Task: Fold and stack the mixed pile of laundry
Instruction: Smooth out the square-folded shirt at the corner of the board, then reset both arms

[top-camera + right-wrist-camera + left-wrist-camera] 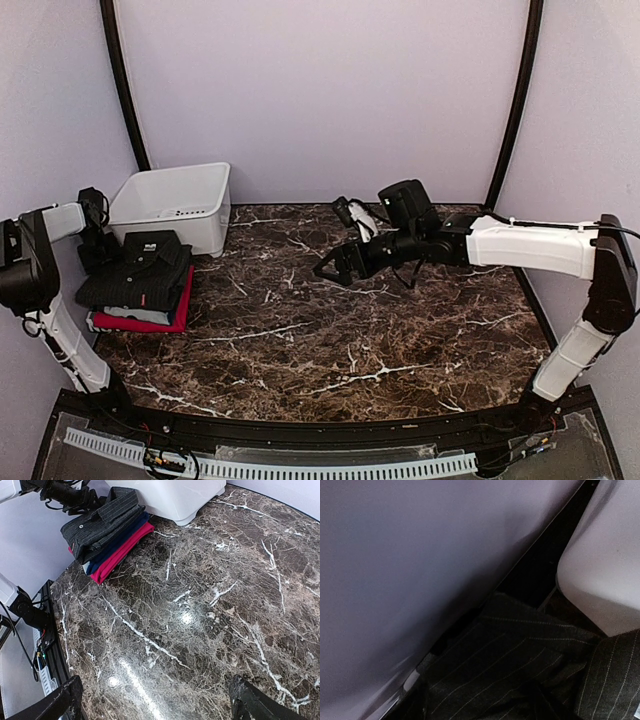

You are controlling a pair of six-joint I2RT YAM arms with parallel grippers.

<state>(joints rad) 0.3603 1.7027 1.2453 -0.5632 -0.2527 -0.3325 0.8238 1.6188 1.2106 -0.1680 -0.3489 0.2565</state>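
At 9 o'clock on the table, laundry sits folded: pinstriped shirt on top, navy T-shirt under it, red T-shirt at the bottom. White bin at the stack's 12 o'clock. Left gripper at its 10 o'clock edge, fingers: can't tell. Right gripper above table centre, fingers spread wide, holding nothing.

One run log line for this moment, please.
stack: charcoal pinstriped shirt on top | left hand: at stack | right hand: open, empty
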